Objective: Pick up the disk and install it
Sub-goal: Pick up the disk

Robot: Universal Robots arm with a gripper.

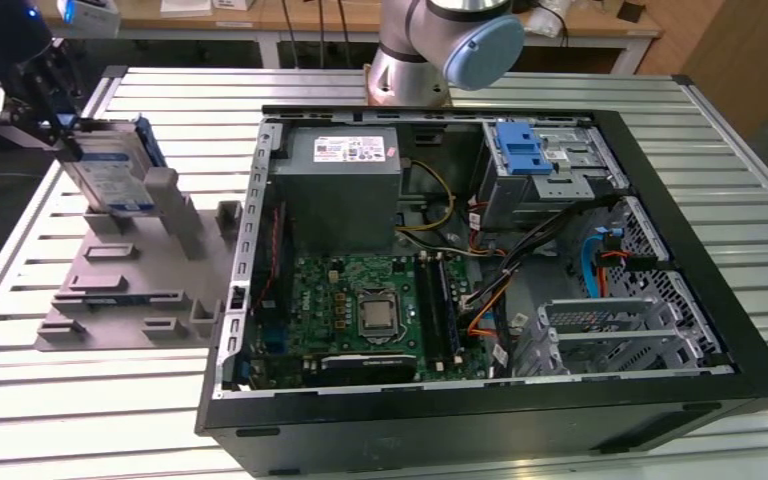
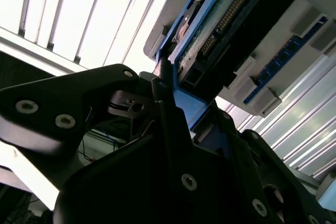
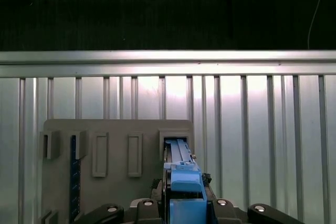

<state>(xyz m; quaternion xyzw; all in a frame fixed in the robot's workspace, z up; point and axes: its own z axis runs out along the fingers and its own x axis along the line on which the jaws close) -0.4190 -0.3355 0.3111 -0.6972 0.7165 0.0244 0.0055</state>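
The disk [image 1: 107,170], silver with a white-and-blue label and blue rails, stands upright at the far end of the grey fixture block [image 1: 131,290], on the exterior view's left. My gripper [image 1: 61,130] is at its upper end, shut on it. In the first wrist view the disk's blue rail [image 3: 182,179] runs from my gripper [image 3: 184,211] down to a slot in the fixture block [image 3: 115,135]. The second wrist view shows the disk's green circuit board and blue rail [image 2: 220,19] between my dark fingers [image 2: 170,129]. Whether the disk's lower end still rests in the slot I cannot tell.
An open black computer case [image 1: 704,300] lies on the slatted metal table [image 1: 91,420] to the exterior view's right of the fixture. Inside are a grey power-supply box [image 1: 344,185], a motherboard [image 1: 357,310], cables and a drive bay with a blue latch [image 1: 531,150]. The arm's base [image 1: 438,50] stands behind the case.
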